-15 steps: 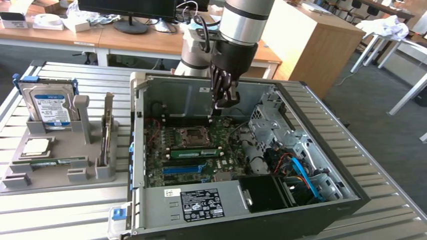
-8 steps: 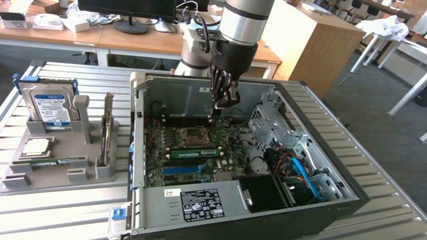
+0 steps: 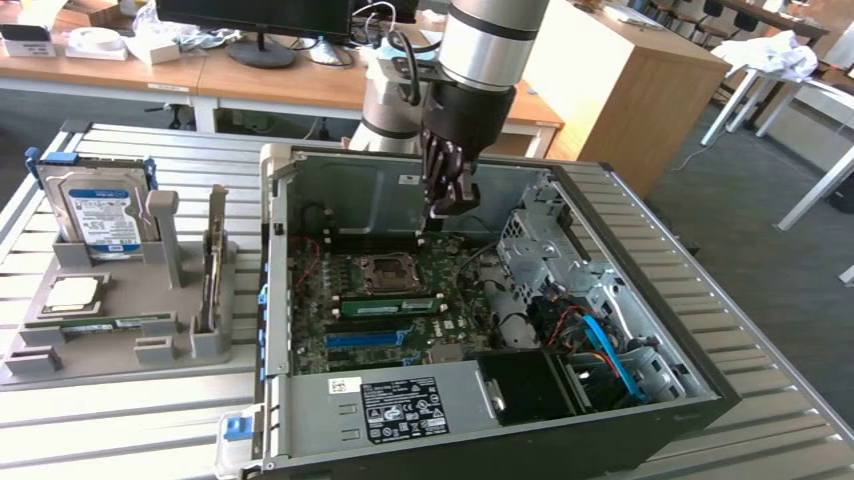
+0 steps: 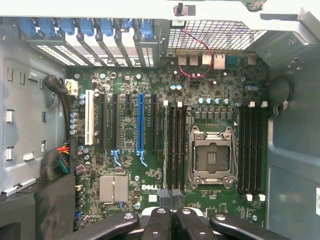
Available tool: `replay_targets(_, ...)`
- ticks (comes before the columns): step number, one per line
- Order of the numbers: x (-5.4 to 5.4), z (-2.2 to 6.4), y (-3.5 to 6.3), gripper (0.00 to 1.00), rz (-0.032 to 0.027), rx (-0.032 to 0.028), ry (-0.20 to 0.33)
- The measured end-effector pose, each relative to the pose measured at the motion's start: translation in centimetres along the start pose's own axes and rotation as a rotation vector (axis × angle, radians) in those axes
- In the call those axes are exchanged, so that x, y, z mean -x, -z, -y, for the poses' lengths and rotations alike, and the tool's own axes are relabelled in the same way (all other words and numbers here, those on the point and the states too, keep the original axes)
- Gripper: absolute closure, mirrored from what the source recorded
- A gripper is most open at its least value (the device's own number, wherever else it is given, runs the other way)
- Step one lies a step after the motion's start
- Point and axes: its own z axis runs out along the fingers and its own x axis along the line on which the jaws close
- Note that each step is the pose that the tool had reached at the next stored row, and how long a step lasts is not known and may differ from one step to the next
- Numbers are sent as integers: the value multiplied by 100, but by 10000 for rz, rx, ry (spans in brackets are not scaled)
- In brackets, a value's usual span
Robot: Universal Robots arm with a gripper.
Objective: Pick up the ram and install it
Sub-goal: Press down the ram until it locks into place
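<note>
The ram [image 3: 387, 304], a long thin green stick, stands on edge in a memory slot next to the empty processor socket [image 3: 380, 270] on the motherboard. Seen from the wrist, the ram [image 4: 165, 145] is a thin pale line edge-on beside the black slots. My gripper [image 3: 447, 207] hangs above the open computer case [image 3: 274, 300], over the board's rear part and clear of the ram. In the wrist view my gripper [image 4: 171, 214] is shut, its dark fingers [image 4: 157, 222] pressed together with nothing between them.
A grey holder [image 3: 120, 345] on the exterior view's left carries a silver-and-blue hard drive [image 3: 100, 215], a square silver processor [image 3: 70, 292], another green stick [image 3: 107, 322] lying flat and an upright card [image 3: 214, 270]. Drive cages and cables [image 3: 587, 330] crowd the case's right side.
</note>
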Motion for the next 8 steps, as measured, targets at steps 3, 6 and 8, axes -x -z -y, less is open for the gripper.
replay_targets(3,0,18,-2,90,1,0,0)
replay_targets(6,1,65,-3,90,0,0,-1)
replay_targets(8,1,108,-3,90,0,0,0)
